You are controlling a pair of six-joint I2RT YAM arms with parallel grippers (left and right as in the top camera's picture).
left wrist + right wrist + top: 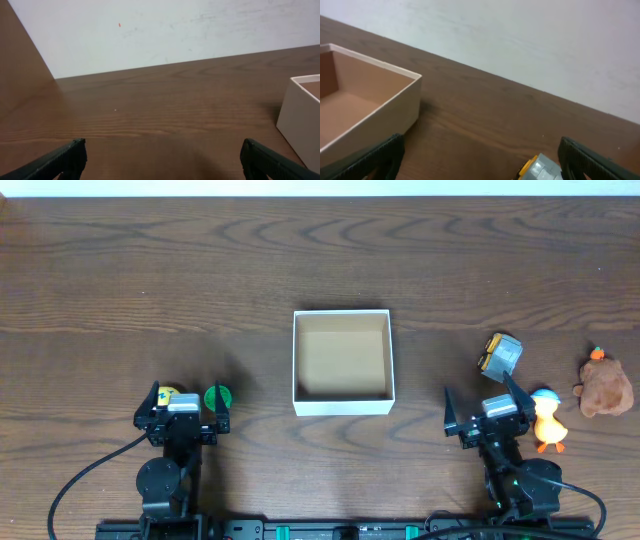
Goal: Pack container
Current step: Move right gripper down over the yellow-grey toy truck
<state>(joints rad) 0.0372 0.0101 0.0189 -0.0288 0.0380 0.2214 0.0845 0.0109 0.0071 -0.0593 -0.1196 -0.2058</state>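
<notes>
Over on the left, the left gripper (186,404) hovers near the table's (120,280) front edge, its jaws spread wide with nothing between them. A small yellow piece (168,392) and a green one (217,396) lie well below its fingers, half hidden from above. Its own camera misses both and shows only bare wood and, far right, one white wall of the container (298,116).

The container (342,406) stands mid-table, square to the edges, its brown inside empty. It lies ahead and to the right of the left arm, ahead and to the left of the right one.

The right gripper (487,408) is just as wide open and holds nothing. A yellow-and-grey toy (500,355) sits tilted just ahead of it, a touch toward its right finger, so I'd judge this arm better placed for a first pick. Its wrist camera catches only that toy's top corner (539,170) between the fingers, plus the container's far end. Only the overhead view shows the duck (547,420) beside the arm and the brown plush (605,387) further right.
</notes>
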